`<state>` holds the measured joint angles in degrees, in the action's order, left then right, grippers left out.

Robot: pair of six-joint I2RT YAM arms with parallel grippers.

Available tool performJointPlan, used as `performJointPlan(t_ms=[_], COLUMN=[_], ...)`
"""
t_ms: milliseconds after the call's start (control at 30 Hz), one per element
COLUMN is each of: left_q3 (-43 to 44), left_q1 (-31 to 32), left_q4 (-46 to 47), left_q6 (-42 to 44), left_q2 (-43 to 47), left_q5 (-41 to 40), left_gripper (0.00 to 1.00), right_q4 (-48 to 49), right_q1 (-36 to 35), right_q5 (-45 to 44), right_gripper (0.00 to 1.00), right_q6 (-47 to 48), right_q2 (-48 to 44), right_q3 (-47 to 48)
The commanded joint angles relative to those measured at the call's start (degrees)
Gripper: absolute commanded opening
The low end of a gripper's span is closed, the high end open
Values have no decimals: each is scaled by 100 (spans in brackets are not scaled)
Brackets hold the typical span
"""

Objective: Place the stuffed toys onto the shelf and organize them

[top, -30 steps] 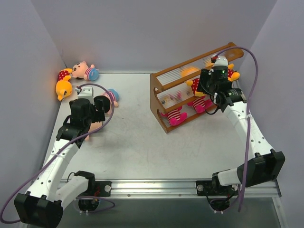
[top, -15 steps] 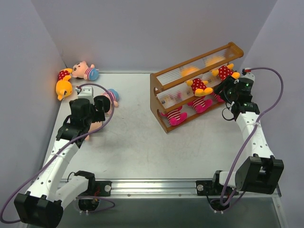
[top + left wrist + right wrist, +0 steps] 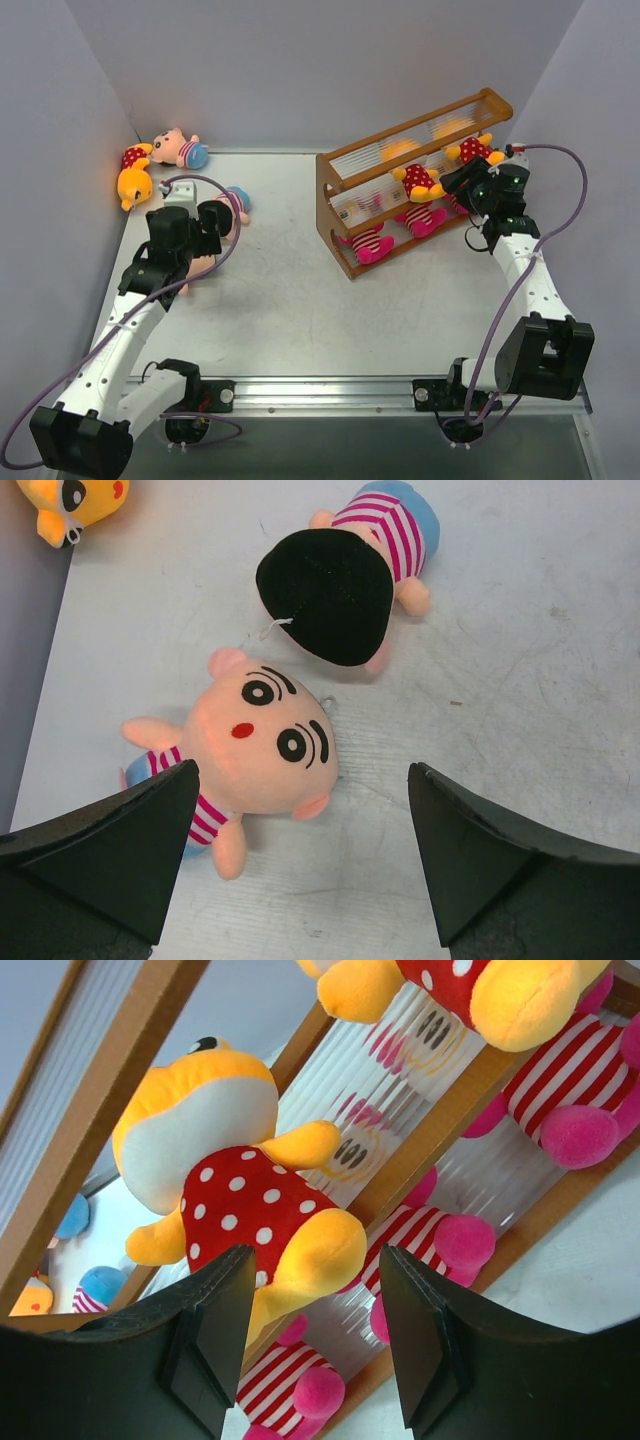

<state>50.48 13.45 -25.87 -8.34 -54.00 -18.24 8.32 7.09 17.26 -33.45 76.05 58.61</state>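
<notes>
Hovering wide open, the left gripper (image 3: 303, 770) frames the peach-faced boy doll (image 3: 255, 735), while the right gripper (image 3: 315, 1255), spread empty, faces a shelved yellow bear (image 3: 225, 1200).

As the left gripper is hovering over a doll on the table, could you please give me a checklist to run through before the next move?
1. The left gripper is open and empty: ok.
2. The face-up boy doll has its head within the finger gap: ok, though off-centre.
3. The face-down boy doll is clear of that grasp: cannot tell; its head lies very close to the other's.
4. The right gripper is open and empty: ok.
5. The yellow bear rests on the shelf, not held: ok.
6. A free spot for another doll: cannot tell.
</notes>
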Motion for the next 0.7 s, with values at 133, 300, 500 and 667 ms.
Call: performJointPlan(t_ms=[133,300,500,667], left_q3=[32,32,32,32], left_q1=[26,35,35,26], left_q4=[275,275,267,275], left_q6=[34,25,34,34], left_q2=[82,82,91,91], left_q5=[-39,-48,-48,-48], left_gripper=[94,94,94,94], right_q4=[267,311,346,372], right_q1=[3,11,-6,-6], right_q5=[94,155,190,278], right_gripper=[52,52,47,34], right_q6=[-56,-30,49,111], right_q2=[208,322,393,428], right_q3=[-69,-78,-60,1])
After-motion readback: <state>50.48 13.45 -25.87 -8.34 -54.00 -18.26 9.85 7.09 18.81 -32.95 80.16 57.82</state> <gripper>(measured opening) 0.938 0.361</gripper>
